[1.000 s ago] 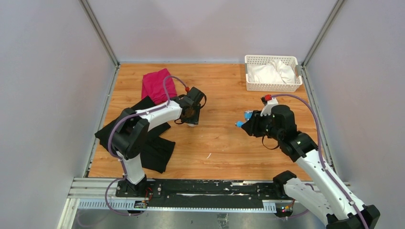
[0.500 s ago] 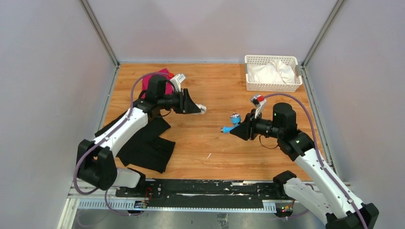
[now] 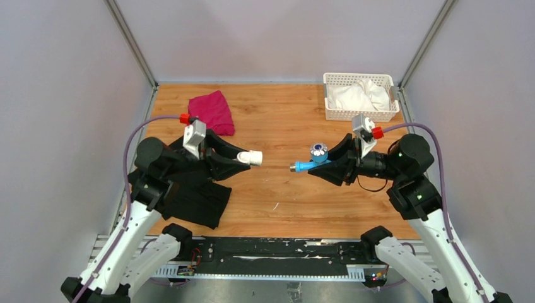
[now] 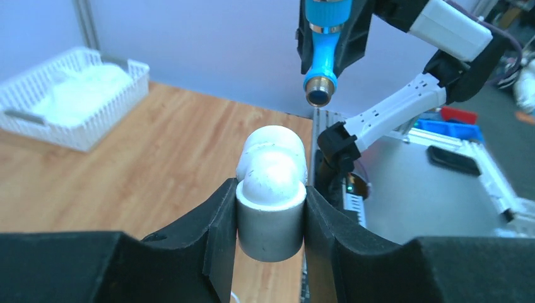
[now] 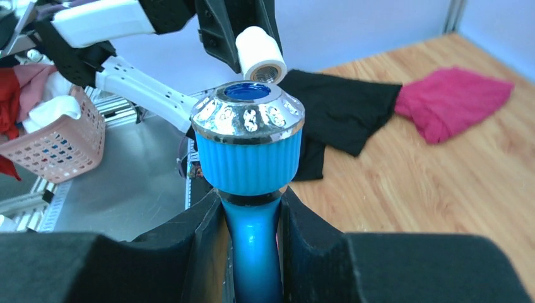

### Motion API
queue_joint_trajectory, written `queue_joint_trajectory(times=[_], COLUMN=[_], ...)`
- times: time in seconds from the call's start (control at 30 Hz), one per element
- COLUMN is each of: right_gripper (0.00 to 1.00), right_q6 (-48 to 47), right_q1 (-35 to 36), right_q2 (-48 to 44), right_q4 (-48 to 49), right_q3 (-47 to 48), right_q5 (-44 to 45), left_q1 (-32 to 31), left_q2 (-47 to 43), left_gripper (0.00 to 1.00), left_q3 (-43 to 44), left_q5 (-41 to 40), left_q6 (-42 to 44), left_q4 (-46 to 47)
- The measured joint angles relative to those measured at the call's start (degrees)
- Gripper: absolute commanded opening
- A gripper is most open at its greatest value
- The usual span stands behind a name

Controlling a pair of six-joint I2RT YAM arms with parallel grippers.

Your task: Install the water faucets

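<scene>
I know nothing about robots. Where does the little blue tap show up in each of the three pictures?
Top external: the blue tap is just right of centre, with its spout pointing left.
Left wrist: it is at top centre, with its spout end towards the camera.
Right wrist: it fills the centre foreground, knob on top.
Shared landmark: the white pipe fitting faces the tap in all three views.

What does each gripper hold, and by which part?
The left gripper clamps the white pipe fitting by one end; the right gripper clamps the blue faucet by its stem under the knob.
</scene>
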Motion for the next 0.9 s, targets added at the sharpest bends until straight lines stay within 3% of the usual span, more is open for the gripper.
queue_joint_trajectory(times=[0.07, 0.23, 0.47, 0.63, 0.9], right_gripper=[0.00, 0.00, 0.00, 0.00, 0.00], right_q6=[1.1, 8.2, 9.9, 9.5, 13.2], right_q1=[0.0, 0.0, 1.2, 3.5, 6.4], right_q2=[-1.0, -5.1, -4.6, -4.5, 1.0], right_q4=[4.0, 24.9, 38.9, 47.5, 56.0], right_q3=[-0.8, -11.6, -16.7, -19.3, -17.3], right_q5=[-1.9, -2.3, -1.9, -3.6, -7.6], left_q1=[-0.3, -2.0, -2.2, -2.2, -3.1], left_q2=[-2.6, -5.8, -6.4, -6.4, -6.7], left_gripper=[0.00, 0.00, 0.00, 0.00, 0.00], left_q3=[-1.0, -4.2, -4.8, -4.0, 3.0], left_q5=[-0.2, -1.7, -0.3, 4.2, 12.9], left_q6=[2.9, 16.4, 32.4, 37.0, 36.7], left_q4=[2.3, 4.5, 4.5, 4.4, 4.8])
